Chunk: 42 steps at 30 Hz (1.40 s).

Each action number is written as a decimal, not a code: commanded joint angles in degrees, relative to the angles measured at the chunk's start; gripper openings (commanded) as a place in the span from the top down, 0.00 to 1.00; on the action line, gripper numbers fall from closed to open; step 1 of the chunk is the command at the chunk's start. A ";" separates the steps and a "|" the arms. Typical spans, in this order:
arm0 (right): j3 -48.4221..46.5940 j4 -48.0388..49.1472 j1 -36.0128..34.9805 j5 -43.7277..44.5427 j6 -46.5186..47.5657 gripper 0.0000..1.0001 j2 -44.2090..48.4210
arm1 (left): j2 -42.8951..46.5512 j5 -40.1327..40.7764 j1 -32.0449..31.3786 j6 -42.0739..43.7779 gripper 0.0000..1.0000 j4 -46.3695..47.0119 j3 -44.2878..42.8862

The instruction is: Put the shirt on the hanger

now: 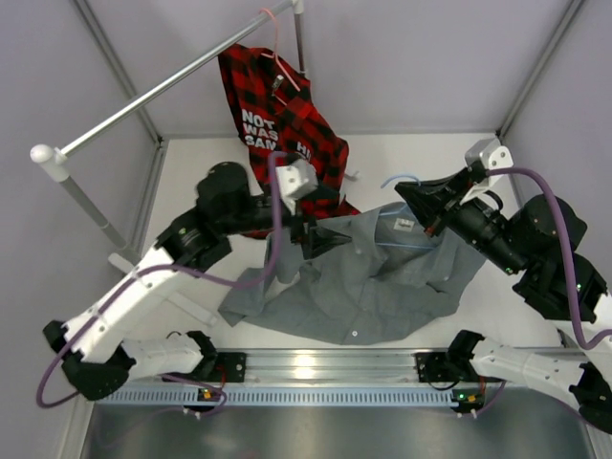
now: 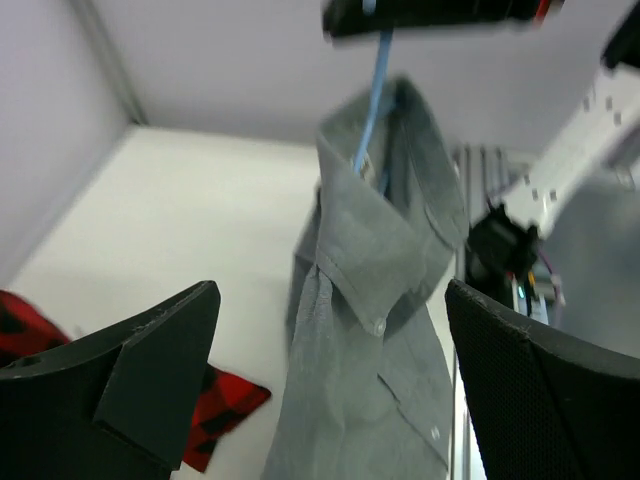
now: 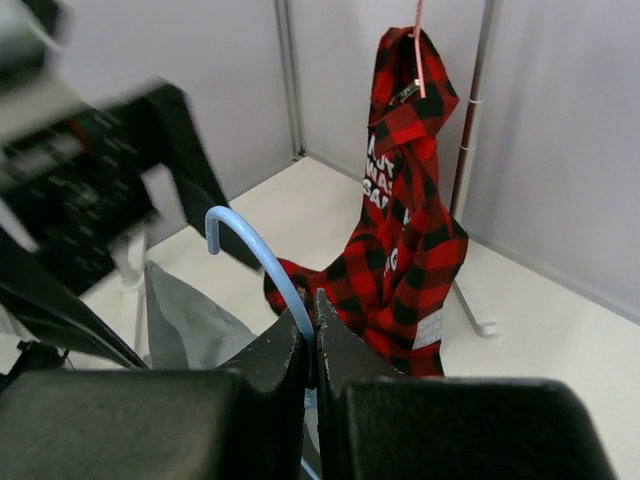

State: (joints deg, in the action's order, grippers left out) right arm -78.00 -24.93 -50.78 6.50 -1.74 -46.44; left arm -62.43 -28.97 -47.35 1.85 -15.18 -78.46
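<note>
**Grey shirt draped on hanger, left fingers spread wide**

Your left gripper (image 2: 330,300) stands wide open; the shirt (image 2: 370,260) hangs just beyond its tips, framed between both fingers (image 2: 150,350) and touching neither. The shirt's collar sits on the hanger (image 2: 372,100), and its tail lies on the table (image 1: 191,172). Your right gripper (image 3: 312,310) is pinched on the hanger's neck below the hook. Farther back, a plaid shirt (image 1: 282,124) hangs from the rail (image 1: 163,91).

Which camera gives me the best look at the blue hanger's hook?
Right wrist: the hook of the hanger curves clear above the right hand gripping it. Top view shows it small; left wrist shows only a blue stem entering the shirt collar.
</note>
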 commanded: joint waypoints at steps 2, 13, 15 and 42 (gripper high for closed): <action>0.12 1.11 -0.37 -5.09 1.30 1.00 1.08 | -6.46 -16.20 -0.11 10.10 0.02 -5.74 -2.75; 1.36 1.11 -0.37 -12.56 3.58 1.00 -0.06 | -9.99 -19.45 -0.02 13.09 0.06 -5.74 -2.58; 1.36 1.11 -0.37 -13.88 3.58 1.00 -0.23 | -10.34 -19.55 -0.02 13.09 0.06 -5.74 -2.40; 4.26 -5.20 -0.37 -11.36 6.92 0.20 7.67 | -10.08 -35.36 4.28 13.71 1.00 -9.16 -1.52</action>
State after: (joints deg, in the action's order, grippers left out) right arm -72.58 -26.37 -50.85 -9.58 2.83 -41.74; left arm -76.31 -58.04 -44.21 13.74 -24.29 -79.55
